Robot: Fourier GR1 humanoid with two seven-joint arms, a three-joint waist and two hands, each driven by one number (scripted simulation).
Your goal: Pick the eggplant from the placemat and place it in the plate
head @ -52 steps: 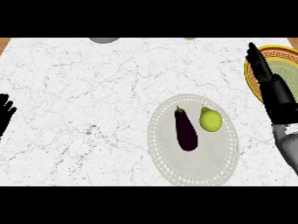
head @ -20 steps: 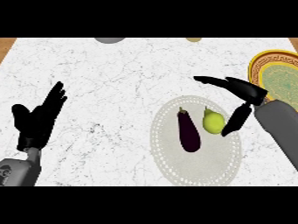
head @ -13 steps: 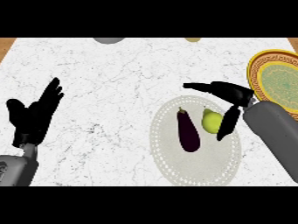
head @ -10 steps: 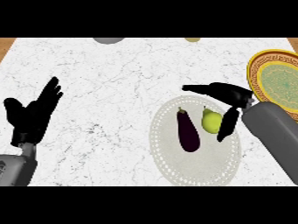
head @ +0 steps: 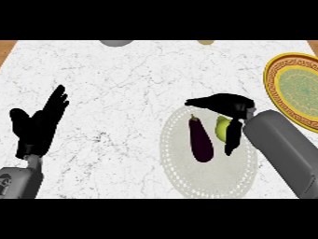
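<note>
Two smooth grey forearms; black left robot hand (head: 38, 126), black right robot hand (head: 224, 108).

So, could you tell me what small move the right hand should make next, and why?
Probably lower the right hand a little toward its left, onto the eggplant. Its fingers are spread above the placemat, over the top end of the eggplant and the yellow-green fruit, with nothing held; the plate holds nothing yet.
</note>
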